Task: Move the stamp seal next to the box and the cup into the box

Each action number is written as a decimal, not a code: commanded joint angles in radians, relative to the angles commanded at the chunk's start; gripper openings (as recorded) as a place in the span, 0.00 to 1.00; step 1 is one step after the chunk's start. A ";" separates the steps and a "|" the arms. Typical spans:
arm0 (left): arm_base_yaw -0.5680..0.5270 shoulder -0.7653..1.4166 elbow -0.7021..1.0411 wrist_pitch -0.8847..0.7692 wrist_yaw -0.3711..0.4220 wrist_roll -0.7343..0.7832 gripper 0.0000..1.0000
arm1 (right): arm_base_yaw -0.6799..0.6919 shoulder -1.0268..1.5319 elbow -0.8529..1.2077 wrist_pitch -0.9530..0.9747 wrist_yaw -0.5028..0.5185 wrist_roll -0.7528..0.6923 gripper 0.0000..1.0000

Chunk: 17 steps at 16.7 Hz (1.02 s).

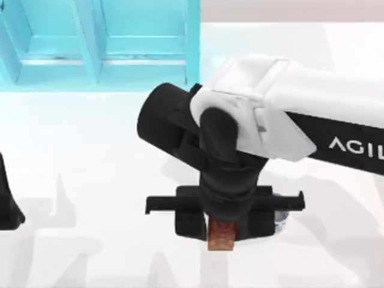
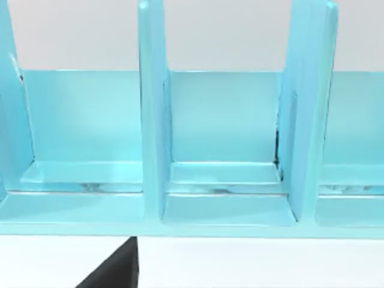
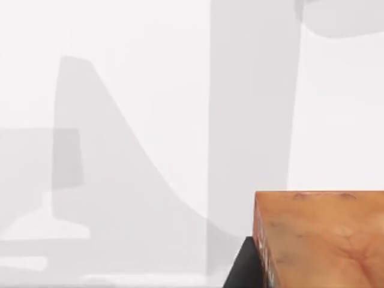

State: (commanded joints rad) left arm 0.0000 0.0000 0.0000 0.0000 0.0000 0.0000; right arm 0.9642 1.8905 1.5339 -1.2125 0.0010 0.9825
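Note:
The reddish-brown stamp seal (image 1: 221, 241) sits under my right gripper (image 1: 221, 233) near the table's front middle. The gripper is shut on it. In the right wrist view the stamp seal (image 3: 318, 240) fills the lower corner, with a black finger (image 3: 245, 267) against its side and the white table behind. A sliver of the white and blue cup (image 1: 284, 221) peeks out just right of the gripper's crossbar, mostly hidden by it. The turquoise box (image 1: 96, 54) stands at the back left, and its open compartments (image 2: 222, 198) face the left wrist camera.
My left arm (image 1: 8, 204) is parked at the table's left edge. The right arm's white and black body (image 1: 258, 114) hangs over the table's middle and right. The white tabletop (image 1: 84, 180) between box and right gripper is bare.

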 joint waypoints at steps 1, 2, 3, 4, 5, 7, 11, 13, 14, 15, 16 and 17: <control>0.000 0.000 0.000 0.000 0.000 0.000 1.00 | 0.000 0.000 0.000 0.000 0.000 0.000 0.00; 0.000 0.000 0.000 0.000 0.000 0.000 1.00 | 0.000 0.000 0.000 0.000 0.000 0.000 0.00; 0.000 0.000 0.000 0.000 0.000 0.000 1.00 | 0.005 0.004 0.003 0.002 0.001 0.002 0.00; 0.000 0.000 0.000 0.000 0.000 0.000 1.00 | 0.003 0.003 0.002 0.002 0.001 0.000 0.00; 0.000 0.000 0.000 0.000 0.000 0.000 1.00 | -0.009 -0.003 -0.003 0.001 0.001 -0.012 0.00; 0.000 0.000 0.000 0.000 0.000 0.000 1.00 | -0.064 -0.030 -0.026 -0.002 0.001 -0.067 0.00; 0.000 0.000 0.000 0.000 0.000 0.000 1.00 | -0.281 -0.122 -0.109 -0.016 0.000 -0.285 0.00; 0.000 0.000 0.000 0.000 0.000 0.000 1.00 | -0.424 -0.178 -0.161 -0.023 0.001 -0.431 0.00; 0.000 0.000 0.000 0.000 0.000 0.000 1.00 | -0.496 -0.207 -0.187 -0.026 0.001 -0.503 0.00; 0.000 0.000 0.000 0.000 0.000 0.000 1.00 | -0.561 -0.235 -0.212 -0.029 0.001 -0.568 0.00; 0.000 0.000 0.000 0.000 0.000 0.000 1.00 | -0.615 -0.260 -0.234 -0.032 0.001 -0.622 0.00; 0.000 0.000 0.000 0.000 0.000 0.000 1.00 | -0.659 -0.283 -0.254 -0.033 0.001 -0.667 0.00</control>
State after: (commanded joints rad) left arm 0.0000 0.0000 0.0000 0.0000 0.0000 0.0000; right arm 0.3051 1.6073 1.2795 -1.2460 0.0023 0.3158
